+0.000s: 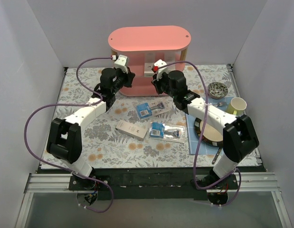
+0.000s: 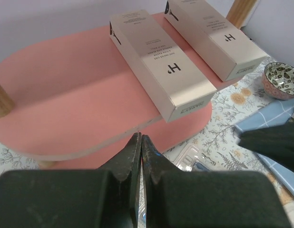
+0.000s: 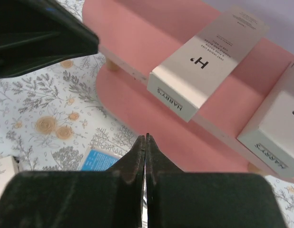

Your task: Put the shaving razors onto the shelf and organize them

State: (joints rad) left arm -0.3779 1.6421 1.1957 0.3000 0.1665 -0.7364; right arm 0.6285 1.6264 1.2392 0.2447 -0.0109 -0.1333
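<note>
shelf (image 1: 147, 40): middle tier mostly hidden from above | left gripper (image 2: 140, 141), right gripper (image 3: 145, 141): closed, empty

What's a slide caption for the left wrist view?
Shut left fingers before the pink shelf, two Harry's boxes lying on it.

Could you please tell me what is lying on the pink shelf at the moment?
Two Harry's boxes lie side by side on a tier of the shelf; the bottom tier is mostly covered.
</note>
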